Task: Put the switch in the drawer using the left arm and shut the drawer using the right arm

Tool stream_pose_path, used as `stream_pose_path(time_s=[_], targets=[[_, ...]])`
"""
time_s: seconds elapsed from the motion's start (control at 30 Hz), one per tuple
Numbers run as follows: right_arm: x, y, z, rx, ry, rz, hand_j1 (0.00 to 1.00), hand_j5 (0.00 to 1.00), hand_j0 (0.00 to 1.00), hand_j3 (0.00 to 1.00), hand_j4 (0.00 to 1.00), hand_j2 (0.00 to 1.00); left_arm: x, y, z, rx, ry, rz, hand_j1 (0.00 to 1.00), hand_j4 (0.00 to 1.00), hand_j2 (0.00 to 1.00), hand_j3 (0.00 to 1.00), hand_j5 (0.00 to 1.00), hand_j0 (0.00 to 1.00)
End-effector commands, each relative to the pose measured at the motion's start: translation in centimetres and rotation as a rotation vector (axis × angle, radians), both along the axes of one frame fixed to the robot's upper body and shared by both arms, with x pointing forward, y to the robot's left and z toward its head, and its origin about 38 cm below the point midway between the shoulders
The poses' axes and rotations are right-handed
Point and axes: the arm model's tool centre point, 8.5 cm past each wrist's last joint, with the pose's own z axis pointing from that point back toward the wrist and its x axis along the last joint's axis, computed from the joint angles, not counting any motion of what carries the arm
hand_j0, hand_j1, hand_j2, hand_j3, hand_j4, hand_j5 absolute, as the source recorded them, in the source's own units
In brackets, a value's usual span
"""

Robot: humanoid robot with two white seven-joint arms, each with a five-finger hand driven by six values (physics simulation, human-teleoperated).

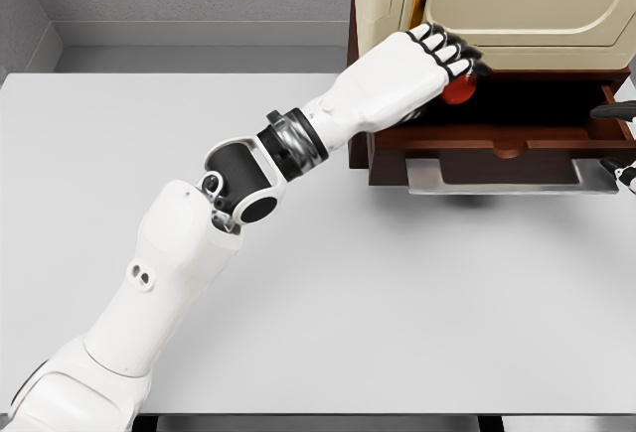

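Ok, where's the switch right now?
In the head view, upper right: the red switch is in the left hand, over the open drawer of the brown cabinet.

A white left arm [189, 253] crosses the pale counter [397, 333] from the lower left, its left hand [422, 70] raised over an open dark-wood drawer [497, 139]. The black-tipped fingers [447, 52] are curled around a red object, apparently the switch [459, 89], which shows just below them at the drawer's left rear corner. The drawer stands pulled out from a cabinet with a cream-coloured unit [517, 0] on top, a metal handle [507, 176] along its front. At the right edge, only a small part of the right hand [624, 144] shows beside the drawer.
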Motion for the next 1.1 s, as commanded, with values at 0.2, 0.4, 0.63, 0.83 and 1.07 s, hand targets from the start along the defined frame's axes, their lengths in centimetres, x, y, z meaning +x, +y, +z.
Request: stream_pose_path(time_s=[0.2, 0.4, 0.63, 0.83, 1.07], targets=[[0.0, 0.0, 0.1, 0.005, -0.001, 0.0, 0.73, 0.73, 0.73, 0.73, 0.73, 0.73, -0.1, 0.1, 0.3, -0.006, -0.008, 0.0, 1.0, 1.0, 1.0, 1.0, 1.0, 1.0], [0.0, -0.1, 0.0, 0.003, 0.002, -0.001, 0.73, 0.73, 0.73, 0.73, 0.73, 0.73, -4.9, 0.8, 4.7, -0.158, -0.11, -0.096, 1.0, 1.0, 1.0, 1.0, 1.0, 1.0], [0.2, -0.4, -0.5, 0.0, 0.012, -0.016, 0.72, 0.72, 0.72, 0.72, 0.72, 0.72, -3.7, 10.1, 4.8, -0.313, -0.07, -0.123, 1.0, 1.0, 1.0, 1.0, 1.0, 1.0], [0.4, -0.5, -1.2, 0.001, 0.019, -0.034, 0.72, 0.72, 0.72, 0.72, 0.72, 0.72, -4.7, 25.9, 2.1, -0.512, 0.012, 0.086, 1.0, 1.0, 1.0, 1.0, 1.0, 1.0], [0.6, -0.1, -1.2, 0.005, 0.009, -0.032, 0.71, 0.71, 0.71, 0.71, 0.71, 0.71, -8.1, 33.4, -6.0, -0.464, 0.245, 0.287, 1.0, 1.0, 1.0, 1.0, 1.0, 1.0]])
